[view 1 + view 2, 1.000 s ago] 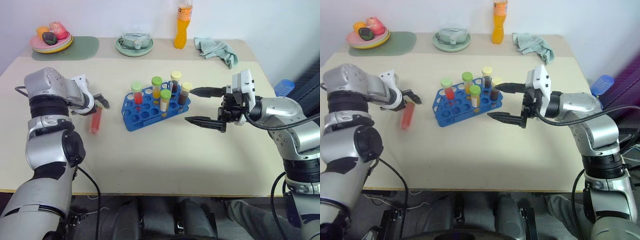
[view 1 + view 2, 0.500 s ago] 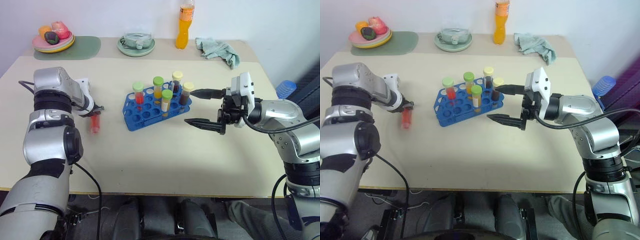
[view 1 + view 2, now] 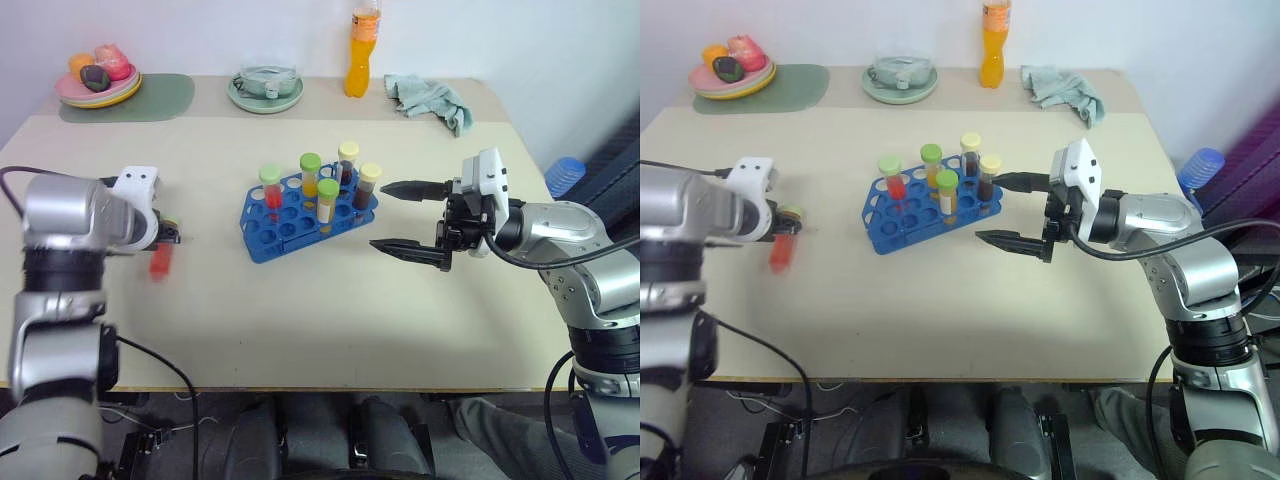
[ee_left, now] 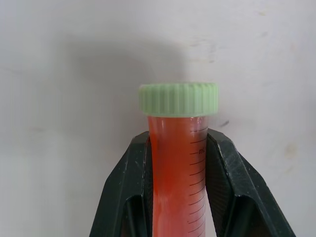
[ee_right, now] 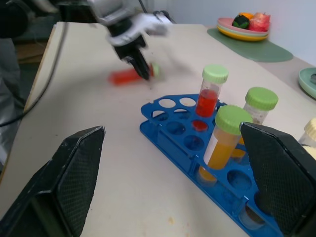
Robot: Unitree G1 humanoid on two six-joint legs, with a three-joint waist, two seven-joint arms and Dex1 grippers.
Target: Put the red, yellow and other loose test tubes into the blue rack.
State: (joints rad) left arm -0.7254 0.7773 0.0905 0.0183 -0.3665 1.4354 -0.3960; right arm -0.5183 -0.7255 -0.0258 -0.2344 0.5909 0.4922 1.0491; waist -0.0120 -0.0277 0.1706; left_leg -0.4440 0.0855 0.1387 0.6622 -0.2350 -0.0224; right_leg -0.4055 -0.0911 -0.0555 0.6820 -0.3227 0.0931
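- Left hand (image 4: 177,197): pinching the red test tube (image 4: 177,168) just below its pale green cap (image 4: 178,98), off to the left of the blue rack (image 3: 285,222), above the worktop (image 3: 300,310).
- Right hand (image 3: 412,220): spread wide, holding nothing, just right of the rack.
- Rack: already carrying five capped tubes, several holes free.
- Tube: probably light, rigid, smooth-walled plastic; likely to slip or swing under a loose pinch.
- Best hold: high on the body near the cap, bottom end free for the hole.
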